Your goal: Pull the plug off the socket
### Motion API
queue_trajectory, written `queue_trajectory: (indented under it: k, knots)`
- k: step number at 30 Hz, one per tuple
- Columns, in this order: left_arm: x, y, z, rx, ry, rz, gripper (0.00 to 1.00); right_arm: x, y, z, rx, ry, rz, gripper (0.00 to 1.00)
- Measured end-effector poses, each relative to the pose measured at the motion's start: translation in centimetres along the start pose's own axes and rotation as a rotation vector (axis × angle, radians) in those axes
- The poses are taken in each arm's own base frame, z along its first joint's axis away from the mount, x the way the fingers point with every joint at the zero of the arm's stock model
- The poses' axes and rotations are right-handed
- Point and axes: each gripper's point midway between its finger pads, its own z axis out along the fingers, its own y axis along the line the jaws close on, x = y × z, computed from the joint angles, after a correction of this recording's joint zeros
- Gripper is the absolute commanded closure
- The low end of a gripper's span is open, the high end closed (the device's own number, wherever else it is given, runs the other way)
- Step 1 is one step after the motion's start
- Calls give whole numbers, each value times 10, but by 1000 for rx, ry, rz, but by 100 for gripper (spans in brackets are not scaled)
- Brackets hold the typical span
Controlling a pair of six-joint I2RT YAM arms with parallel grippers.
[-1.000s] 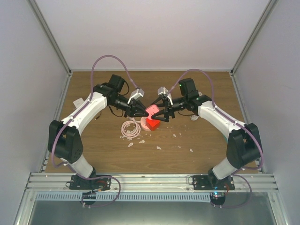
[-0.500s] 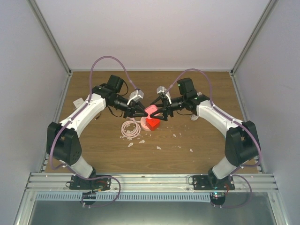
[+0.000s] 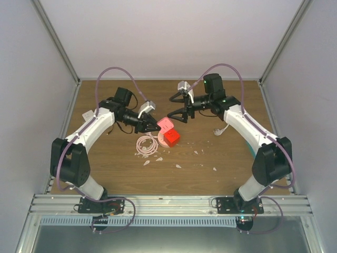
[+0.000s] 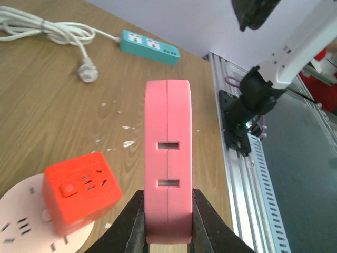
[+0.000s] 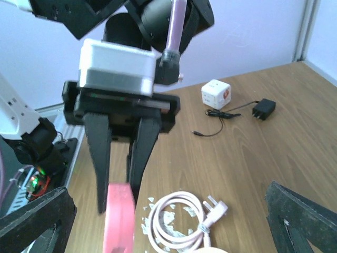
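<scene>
Clamping the plug edge-on, left hand shut tight on it, well above the red cube on the counter. Best drawn straight away, level, without clipping the cube. Beyond, right hand wide open, empty, raised clear.

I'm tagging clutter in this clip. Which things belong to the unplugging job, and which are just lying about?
In the job: pink plug block, clamped in the left hand; red socket cube; right hand, open.

Lying about: teal power strip; white cable; white cube; black adapter; paper scraps.
</scene>
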Motion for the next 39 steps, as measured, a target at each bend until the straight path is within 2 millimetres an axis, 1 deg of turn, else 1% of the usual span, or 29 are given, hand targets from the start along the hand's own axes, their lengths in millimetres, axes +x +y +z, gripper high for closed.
queue_trajectory:
  k: [6,11,14,18,22,26,31,35,39]
  knots:
    - [4,27,-30,-94,-40,-53,100,7,-11,-10,72,36,-12,0]
    - [13,57,-62,-223,-65,-107,100,13,-23,-23,160,79,-47,0]
    - [31,77,-84,-311,-72,-171,100,17,-31,-31,209,105,-61,0]
    - [52,95,-114,-410,-85,-253,99,22,-44,-45,280,133,-72,0]
    - [78,111,-152,-520,-113,-337,99,28,-51,-54,326,163,-83,0]
    - [114,118,-179,-607,-114,-422,97,37,-53,-56,339,205,-94,0]
    - [152,119,-208,-692,-120,-508,96,45,-52,-56,339,230,-97,0]
    - [175,116,-222,-732,-126,-563,95,54,-52,-56,339,252,-85,0]
    - [195,117,-227,-740,-118,-608,94,57,-52,-56,336,260,-83,0]
